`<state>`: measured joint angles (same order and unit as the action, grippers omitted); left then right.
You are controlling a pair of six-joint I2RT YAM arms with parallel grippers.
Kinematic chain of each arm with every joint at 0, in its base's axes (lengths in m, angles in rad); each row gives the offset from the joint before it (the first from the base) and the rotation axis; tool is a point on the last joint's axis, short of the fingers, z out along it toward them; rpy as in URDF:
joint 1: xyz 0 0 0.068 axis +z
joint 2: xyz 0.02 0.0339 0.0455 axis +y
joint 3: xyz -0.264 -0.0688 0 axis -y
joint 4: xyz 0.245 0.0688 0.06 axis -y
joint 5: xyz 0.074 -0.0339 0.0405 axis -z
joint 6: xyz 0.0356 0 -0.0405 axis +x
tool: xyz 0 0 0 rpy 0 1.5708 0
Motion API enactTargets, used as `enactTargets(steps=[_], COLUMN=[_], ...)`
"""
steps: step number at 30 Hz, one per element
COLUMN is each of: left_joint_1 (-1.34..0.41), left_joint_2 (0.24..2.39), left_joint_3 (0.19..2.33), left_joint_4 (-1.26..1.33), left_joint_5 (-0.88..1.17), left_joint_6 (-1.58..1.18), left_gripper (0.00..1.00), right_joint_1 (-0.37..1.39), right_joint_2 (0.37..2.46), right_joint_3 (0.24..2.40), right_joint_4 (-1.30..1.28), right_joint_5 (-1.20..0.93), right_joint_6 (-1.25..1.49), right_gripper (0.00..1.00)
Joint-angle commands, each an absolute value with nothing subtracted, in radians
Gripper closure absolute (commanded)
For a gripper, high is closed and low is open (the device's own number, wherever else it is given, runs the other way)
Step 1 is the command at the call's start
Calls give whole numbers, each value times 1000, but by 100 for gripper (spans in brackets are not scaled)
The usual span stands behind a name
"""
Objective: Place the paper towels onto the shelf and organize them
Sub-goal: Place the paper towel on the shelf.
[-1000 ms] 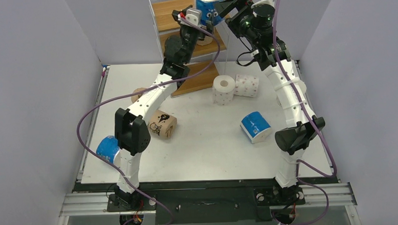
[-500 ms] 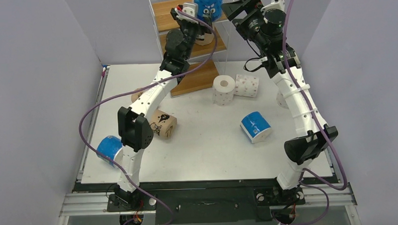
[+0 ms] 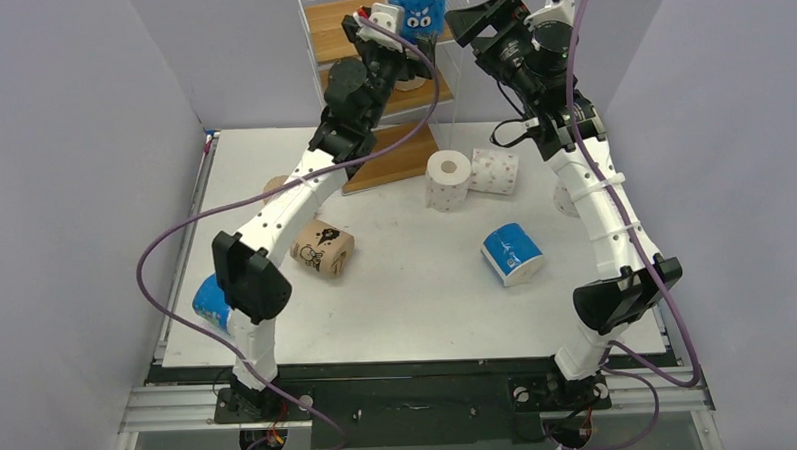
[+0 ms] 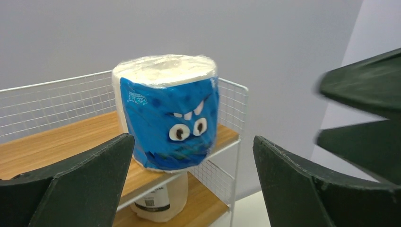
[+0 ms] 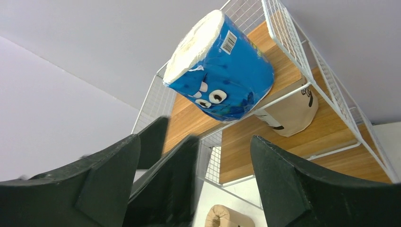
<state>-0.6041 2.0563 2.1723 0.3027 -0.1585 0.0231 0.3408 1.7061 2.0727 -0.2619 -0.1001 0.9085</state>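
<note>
A blue printed paper towel roll [image 3: 418,9] [image 4: 165,111] [image 5: 220,66] stands upright at the front right corner of the top tier of the shelf [image 3: 340,35] [image 4: 56,142] [image 5: 331,127]. A tan roll [image 3: 410,80] [image 4: 161,201] [image 5: 291,109] stands on the tier below it. My left gripper [image 3: 392,29] [image 4: 193,139] is open just short of the blue roll, its fingers apart from the wrap. To the roll's right, my right gripper [image 3: 467,18] [image 5: 195,138] is open and holds nothing.
On the table lie two white rolls [image 3: 449,178] [image 3: 495,172], a blue roll [image 3: 513,253], a tan printed roll [image 3: 322,248], a blue roll [image 3: 207,304] at the left edge and a tan roll [image 3: 273,187] half hidden behind my left arm.
My left jaws have widened and now stand off the blue roll, which rests free on the top tier. The left elbow swung left. The right gripper shifted slightly right.
</note>
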Motion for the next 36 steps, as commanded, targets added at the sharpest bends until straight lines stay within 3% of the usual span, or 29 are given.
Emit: enactTargets(steps=[1,14,25,36], left_joint_1=[-669,-742,-737,-737], left_joint_2=[1765,1278,971,768], left_joint_3=[2017,1380,1008,864], left_joint_4=[352,311,235,99], left_joint_5=[-249,-572,-611,-612], left_joint_6=[81,-266,-413,-468], left_gripper=[4,4,3,4], right_joint_1=[345,445,461,463], right_joint_2=[1668,1804,1910,1941], right_joint_3=[2061,2157,2222,2233], right_joint_4=[-208,-172,-176,-108], right_joint_5=[-68,-15,-18,-12], right_joint_6=[816,645,688,697], right_gripper=[21,59,51,51])
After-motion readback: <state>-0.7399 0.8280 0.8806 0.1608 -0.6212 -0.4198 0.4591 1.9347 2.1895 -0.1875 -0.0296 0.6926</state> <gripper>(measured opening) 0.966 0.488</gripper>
